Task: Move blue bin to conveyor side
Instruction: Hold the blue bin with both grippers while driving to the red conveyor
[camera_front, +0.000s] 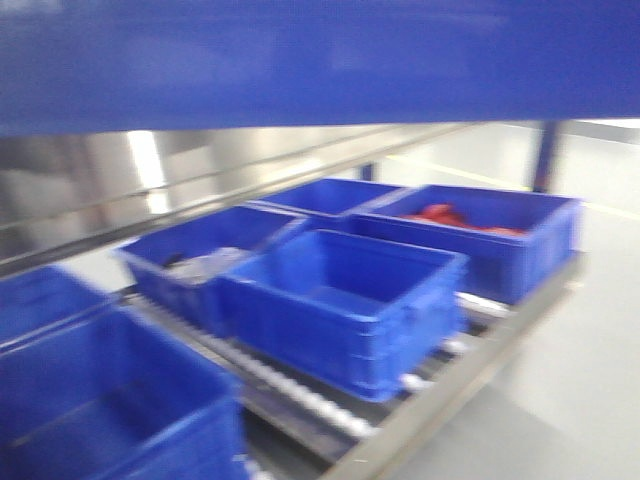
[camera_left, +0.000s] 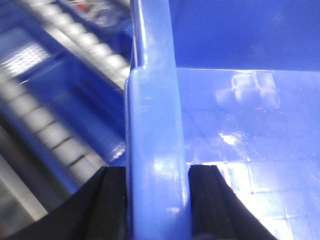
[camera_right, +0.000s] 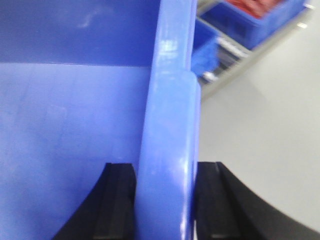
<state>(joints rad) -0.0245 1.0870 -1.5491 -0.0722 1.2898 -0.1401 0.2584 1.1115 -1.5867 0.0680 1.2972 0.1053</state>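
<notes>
1. Pale grey floor (camera_front: 590, 400) runs along the 3 to 5 o'clock side of the front view, beside a steel roller rack (camera_front: 300, 395) that crosses from 7 toward 2 o'clock.
2. Small blue crates (camera_front: 340, 305) sit on the rack. The one at 2 o'clock holds red items (camera_front: 440, 214), and the one at 9 o'clock holds something pale that is too blurred to tell.
3. Blur leaves any lettering unreadable in all three views.
4. The bin (camera_front: 320, 60) fills the 12 o'clock band of the front view from edge to edge, close to the camera and above the rack. It is glossy deep blue with smooth walls.
5. In the left wrist view its thick flat rim runs from 12 to 6 o'clock. The shiny inner floor lies toward 3 o'clock and shows a faint grid and light glare.
6. The left gripper (camera_left: 155, 200) is clamped on that rim, with its black fingers (camera_left: 112, 205) pressed against both faces.
7. The right gripper (camera_right: 167, 200) pinches the opposite rim in the same way, its fingers (camera_right: 117, 205) tight on either side. The bin's interior lies toward 9 o'clock and the floor toward 3 o'clock.
</notes>
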